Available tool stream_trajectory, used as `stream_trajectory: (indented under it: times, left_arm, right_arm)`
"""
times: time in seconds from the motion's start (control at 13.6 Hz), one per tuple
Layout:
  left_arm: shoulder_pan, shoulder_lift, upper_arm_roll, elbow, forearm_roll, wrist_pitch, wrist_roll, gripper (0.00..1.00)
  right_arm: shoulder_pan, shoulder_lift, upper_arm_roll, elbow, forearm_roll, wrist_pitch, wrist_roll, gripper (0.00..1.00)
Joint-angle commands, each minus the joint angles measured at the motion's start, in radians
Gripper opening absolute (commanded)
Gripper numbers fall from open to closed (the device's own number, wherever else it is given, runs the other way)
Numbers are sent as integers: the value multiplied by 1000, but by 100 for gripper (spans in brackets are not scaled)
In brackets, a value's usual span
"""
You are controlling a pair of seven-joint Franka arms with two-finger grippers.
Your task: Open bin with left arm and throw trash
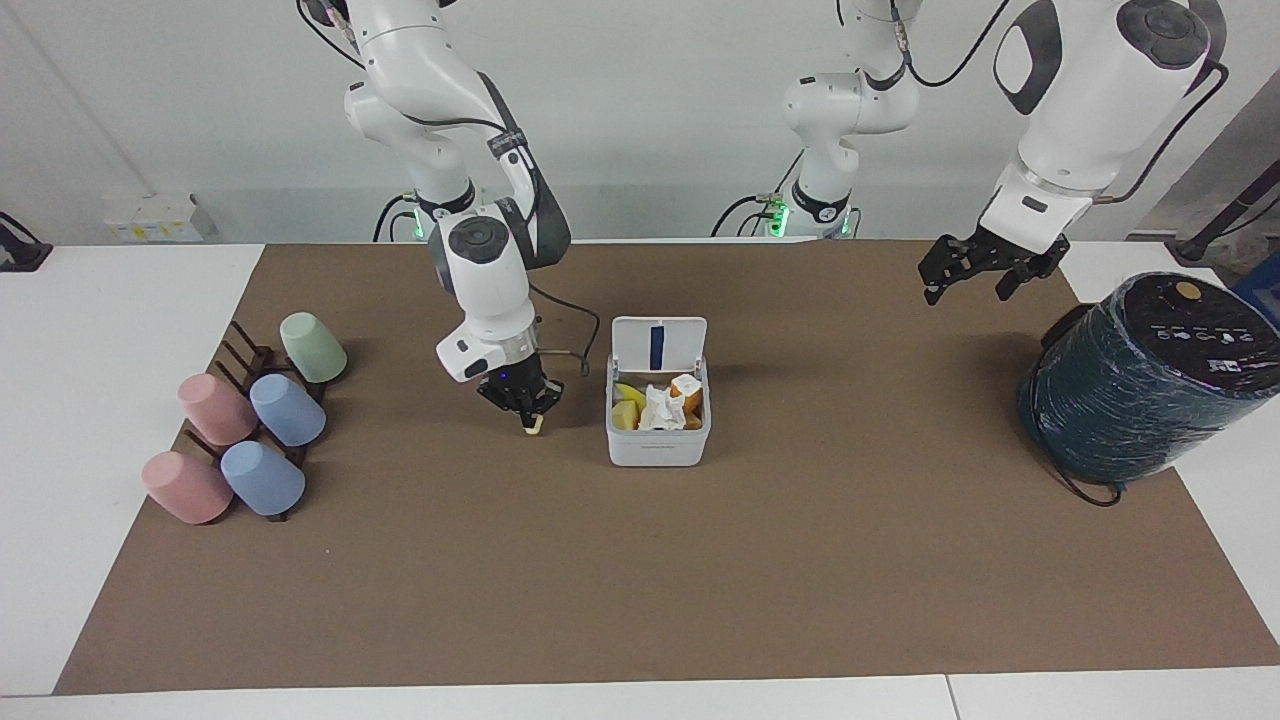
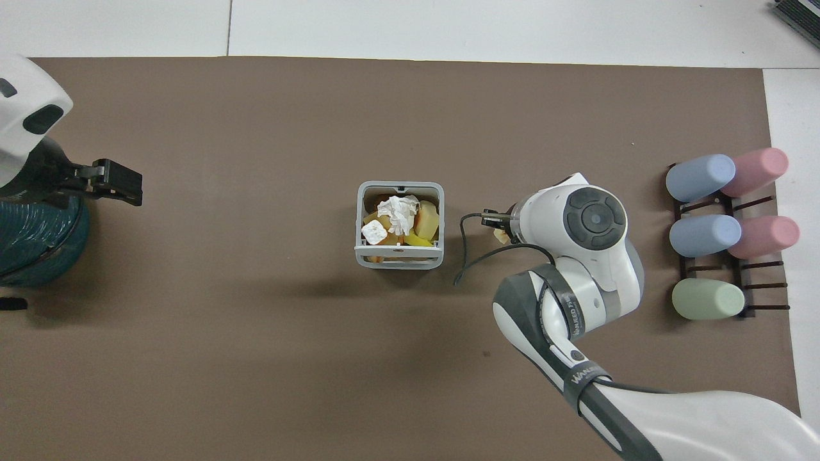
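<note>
The white bin [image 1: 657, 447] stands mid-mat with its lid [image 1: 658, 344] up; it also shows in the overhead view [image 2: 398, 261]. Inside lie a crumpled white tissue [image 1: 660, 408] [image 2: 398, 211], an orange chunk with a white end [image 1: 686, 387] [image 2: 373, 233] and yellow pieces [image 1: 626, 412]. My right gripper [image 1: 527, 410] [image 2: 498, 227] is low over the mat beside the bin, toward the right arm's end. It is shut on a small pale yellow scrap [image 1: 534, 424] [image 2: 500, 236]. My left gripper [image 1: 975, 275] [image 2: 118, 182] is open and empty, raised over the mat beside the teal cylinder.
A big dark teal wrapped cylinder [image 1: 1150, 380] [image 2: 32, 237] stands at the left arm's end. Several pastel cups lie on a dark rack [image 1: 250, 430] [image 2: 717, 230] at the right arm's end. A thin black cable [image 2: 471, 262] hangs from the right wrist beside the bin.
</note>
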Motion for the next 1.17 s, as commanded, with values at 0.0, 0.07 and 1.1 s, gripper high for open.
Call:
stream_trajectory:
  times: [0.0, 0.07, 1.1]
  left_arm:
    - [-1, -41, 1, -55, 12, 36, 10, 100]
    - [-1, -41, 1, -55, 12, 36, 10, 100]
    - [-1, -59, 1, -101, -13, 99, 36, 100]
  right_arm:
    - [-20, 0, 7, 133, 2, -109, 25, 0]
    - [-18, 9, 7, 174, 3, -117, 44, 0]
    - [167, 74, 33, 282, 112, -42, 307, 24]
